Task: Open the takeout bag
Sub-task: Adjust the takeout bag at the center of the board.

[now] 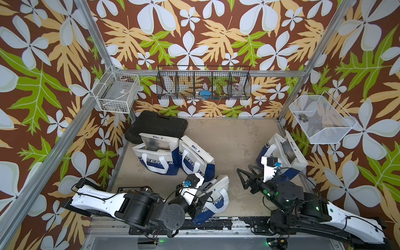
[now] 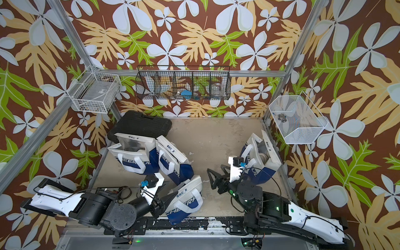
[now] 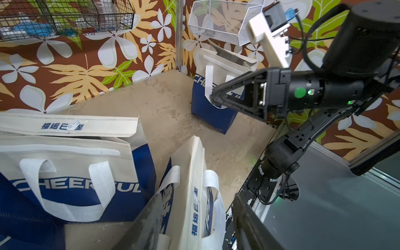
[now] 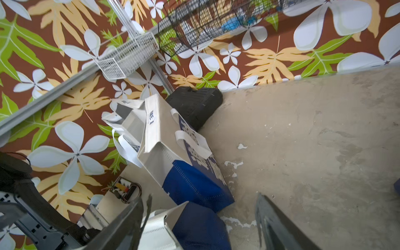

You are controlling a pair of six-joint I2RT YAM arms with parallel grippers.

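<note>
The front bag [image 1: 216, 195] stands leaning at the near edge of the surface [image 1: 227, 140], its top rim between the left gripper's [image 3: 198, 201] fingers, which stand partly apart on either side of it. The right gripper [image 1: 244, 171] hovers just beside the bag over bare surface, fingers wide and holding nothing

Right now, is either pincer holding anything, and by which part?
Nothing is held: right pincer gapes empty, left pincer stands open astride the nearest bag, at its top edge.

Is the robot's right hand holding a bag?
No, in a top view the right hand stands open beside the front bag, gripping nothing.
</note>
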